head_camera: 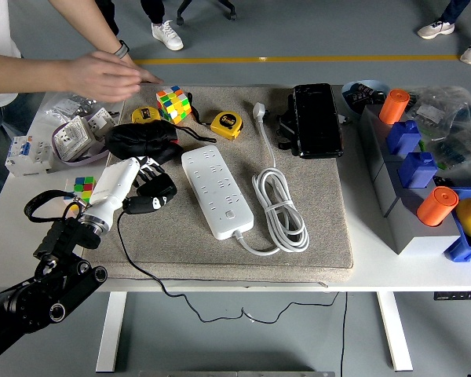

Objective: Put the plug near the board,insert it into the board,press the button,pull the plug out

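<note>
Head view, read from the left: the robot's left arm (pixel 39 290) comes up from the lower left corner, black at the joints and white along the forearm, and ends in the left hand (pixel 145 187) at the left edge of the grey mat (pixel 330 212). Its dark fingers are curled around a black plug (pixel 147 203), whose thin black cable (pixel 141 271) trails down over the mat and hangs off the table's near edge. Just beyond the hand lies a black pouch (pixel 141 141), and further left on the bare white table (pixel 16 204) sit a small flat cube puzzle (pixel 83 187) and a heap of white electrical parts (pixel 77 135). Above these, a person's hand (pixel 110 75) hovers over the table's far left, fingers extended toward a colourful cube (pixel 173 104), not touching it. Right of the plug, a little apart from it, the white power board (pixel 217 190) lies slantwise on the mat with its sockets empty and its button (pixel 230 213) near the lower end. A yellow tape measure (pixel 227 124) sits beyond its top end. The board's own white cord is coiled (pixel 281 206) just beside it, with its white plug (pixel 259 110) lying free near the mat's far edge. Next come a black case (pixel 315 119), then grey and blue blocks (pixel 412 169) carrying orange cylinders (pixel 437 205). The right hand's dark fingertips just show at the lower right corner.
</note>
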Robot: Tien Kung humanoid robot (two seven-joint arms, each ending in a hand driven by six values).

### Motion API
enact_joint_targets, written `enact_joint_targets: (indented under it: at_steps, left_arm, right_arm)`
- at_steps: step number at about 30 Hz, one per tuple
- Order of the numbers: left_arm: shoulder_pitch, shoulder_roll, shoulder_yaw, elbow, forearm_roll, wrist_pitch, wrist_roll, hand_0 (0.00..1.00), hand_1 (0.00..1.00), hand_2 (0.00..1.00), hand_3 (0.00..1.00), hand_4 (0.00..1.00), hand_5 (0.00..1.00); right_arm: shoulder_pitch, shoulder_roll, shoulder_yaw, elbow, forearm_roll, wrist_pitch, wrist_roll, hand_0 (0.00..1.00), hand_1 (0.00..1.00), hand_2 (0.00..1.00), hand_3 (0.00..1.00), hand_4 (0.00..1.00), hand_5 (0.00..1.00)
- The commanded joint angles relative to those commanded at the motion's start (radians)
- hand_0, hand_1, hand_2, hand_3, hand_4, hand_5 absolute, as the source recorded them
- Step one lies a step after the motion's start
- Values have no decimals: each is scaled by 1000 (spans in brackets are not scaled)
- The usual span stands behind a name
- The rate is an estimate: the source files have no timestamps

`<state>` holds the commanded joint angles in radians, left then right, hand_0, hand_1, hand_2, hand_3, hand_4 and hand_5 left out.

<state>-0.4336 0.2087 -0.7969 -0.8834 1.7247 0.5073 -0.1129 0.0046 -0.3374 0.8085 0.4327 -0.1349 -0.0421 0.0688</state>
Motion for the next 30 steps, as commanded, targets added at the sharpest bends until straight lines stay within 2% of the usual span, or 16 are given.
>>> enact_joint_targets:
  at_steps: [2,3,8,9,15,16,24,30]
  left_arm:
    - [1,1,-1,-2,-1,-1,0,375,512,551,565,837,3]
    - [1,1,-1,-3,0,-3,2,381,535,554,573,948,139]
    - [3,0,-11,-6,5,-13,10,381,535,554,573,948,139]
    - [4,0,-14,-7,7,-15,12,449,614,597,603,998,248]
    - [19,3,-45,-25,17,-35,19,449,614,597,603,998,248]
    - [23,4,-54,-31,18,-38,19,529,673,696,702,998,366]
    - [57,22,-117,-92,25,-43,20,548,688,708,710,998,390]
    - [85,29,-171,-131,-10,-31,-19,553,687,705,707,998,423]
  right_arm:
    - [0,0,1,0,0,0,0,600,651,612,511,808,501]
    - [0,0,1,0,-1,0,0,600,651,611,511,808,501]
    - [0,0,1,0,-1,1,-1,600,651,611,511,808,501]
    - [0,0,1,0,-1,1,-1,600,651,612,511,808,500]
    - [0,0,1,1,-2,1,-1,600,651,612,511,808,500]
    - [-1,-1,1,1,-2,1,-1,601,651,612,511,808,501]
    - [0,-1,3,2,-4,0,-1,600,651,612,511,808,501]
    - [0,-1,5,2,-4,0,-1,600,650,612,511,808,501]
